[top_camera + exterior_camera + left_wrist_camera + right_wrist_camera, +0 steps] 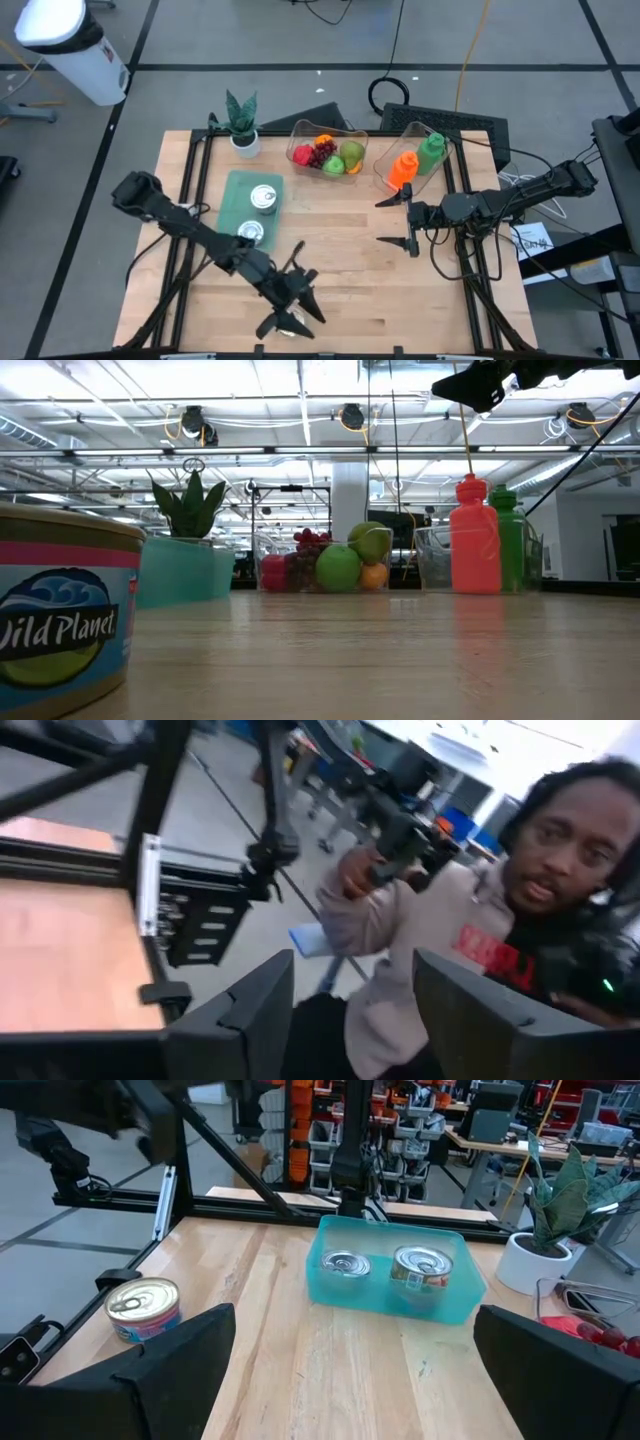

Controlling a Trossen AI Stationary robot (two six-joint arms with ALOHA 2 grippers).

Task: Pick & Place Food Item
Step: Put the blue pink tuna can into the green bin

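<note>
Here, can well apart from spread right pincer.

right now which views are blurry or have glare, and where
Low view: the near tuna can at the left edge is large and soft, while the orange bottle is sharper. Left wrist view: motion-smeared, the person streaked. High view: the white bin is blown out.

Wooden table: teal tray, loose can, potted plant, fruit container, bottle bin.
</note>
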